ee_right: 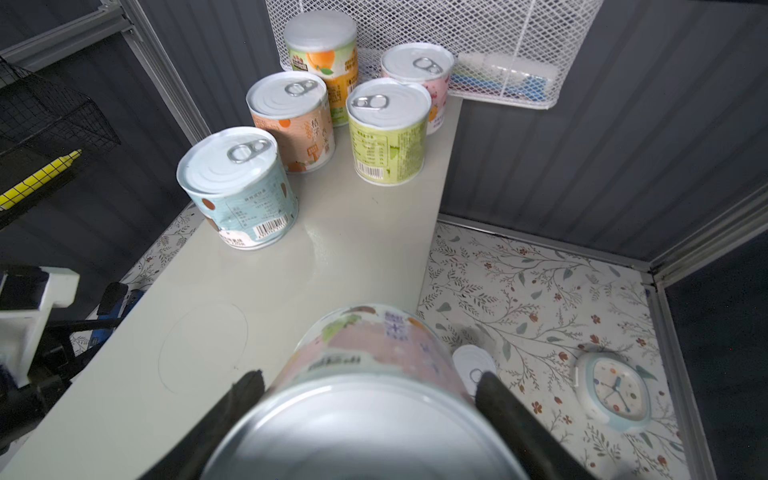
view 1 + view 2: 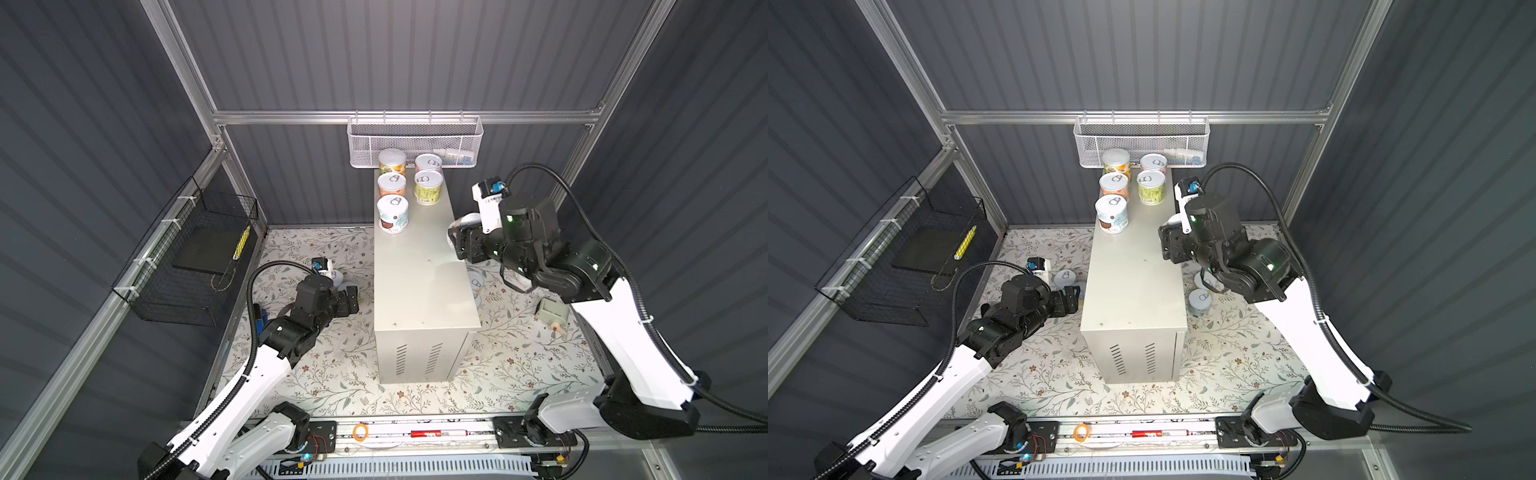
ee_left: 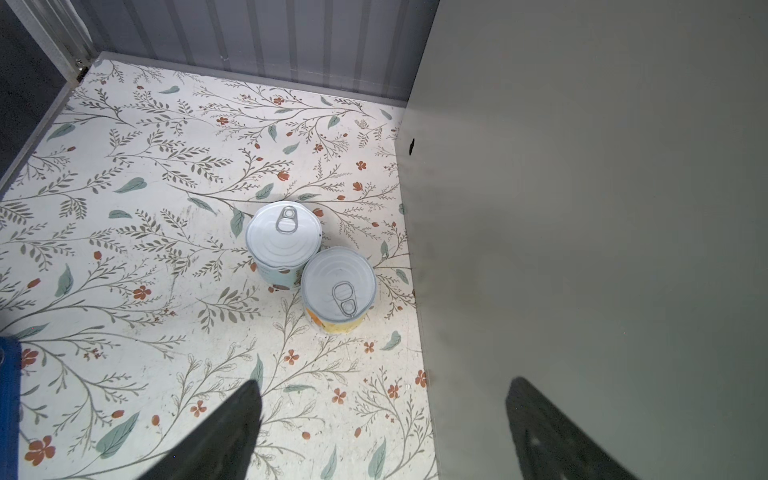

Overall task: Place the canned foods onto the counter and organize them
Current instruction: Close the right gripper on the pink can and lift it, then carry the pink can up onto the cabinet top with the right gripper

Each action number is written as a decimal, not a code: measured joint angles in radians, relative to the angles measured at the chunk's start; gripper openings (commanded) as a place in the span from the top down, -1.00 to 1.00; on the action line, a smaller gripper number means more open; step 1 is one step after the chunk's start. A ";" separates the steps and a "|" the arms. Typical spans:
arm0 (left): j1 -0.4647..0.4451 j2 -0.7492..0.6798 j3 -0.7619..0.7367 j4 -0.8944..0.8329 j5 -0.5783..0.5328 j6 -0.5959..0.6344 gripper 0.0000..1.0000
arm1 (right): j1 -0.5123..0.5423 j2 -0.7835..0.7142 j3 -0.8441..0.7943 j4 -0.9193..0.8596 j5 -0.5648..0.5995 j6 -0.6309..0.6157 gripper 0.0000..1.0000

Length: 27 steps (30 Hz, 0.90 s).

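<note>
Five cans [image 2: 392, 212] are standing at the far end of the bench [image 2: 424, 286], the right gripper [image 1: 368, 382] is carrying a sixth, pink can [image 1: 374, 340] clasped at its right edge, and the left gripper [image 3: 384, 390], spread empty, is hovering over two cans [image 3: 284, 239] remaining on the floor mat [image 3: 124, 249].

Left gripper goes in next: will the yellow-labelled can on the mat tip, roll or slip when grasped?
Probably stiff: the yellow-labelled can looks metal, with a sealed pull-tab lid. Upright and squat on the mat, it should not tip or roll. It seems to touch the light blue can, so the grasp may nudge that one.
</note>
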 measured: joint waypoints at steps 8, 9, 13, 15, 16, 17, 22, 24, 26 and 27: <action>0.000 -0.003 0.001 -0.004 0.000 0.002 -0.86 | 0.000 0.171 0.121 -0.064 0.020 -0.045 1.00; 0.000 -0.003 0.002 -0.004 -0.001 0.002 -0.86 | 0.000 0.186 0.129 -0.068 0.020 -0.049 1.00; 0.000 -0.006 0.006 -0.009 -0.003 0.003 -0.86 | -0.004 0.227 0.161 -0.079 0.015 -0.058 1.00; 0.000 -0.008 0.008 -0.010 -0.003 0.003 -0.86 | -0.009 0.233 0.169 -0.080 0.007 -0.057 0.85; 0.000 -0.008 0.008 -0.011 -0.003 0.003 -0.86 | -0.012 0.234 0.169 -0.079 0.002 -0.057 0.58; 0.000 -0.008 0.008 -0.011 -0.003 0.003 -0.86 | -0.014 0.234 0.169 -0.079 -0.003 -0.057 0.41; 0.000 -0.008 0.008 -0.014 -0.003 0.003 -0.86 | -0.026 0.245 0.181 -0.080 -0.026 -0.056 -0.20; 0.000 -0.008 0.008 -0.018 -0.004 0.003 -0.86 | -0.030 0.251 0.185 -0.074 -0.034 -0.055 -0.27; 0.000 -0.008 0.008 -0.022 -0.004 0.003 -0.86 | -0.032 0.256 0.186 -0.064 -0.039 -0.053 -0.32; 0.000 -0.008 0.008 -0.024 -0.004 0.003 -0.86 | -0.034 0.257 0.186 -0.061 -0.042 -0.052 -0.35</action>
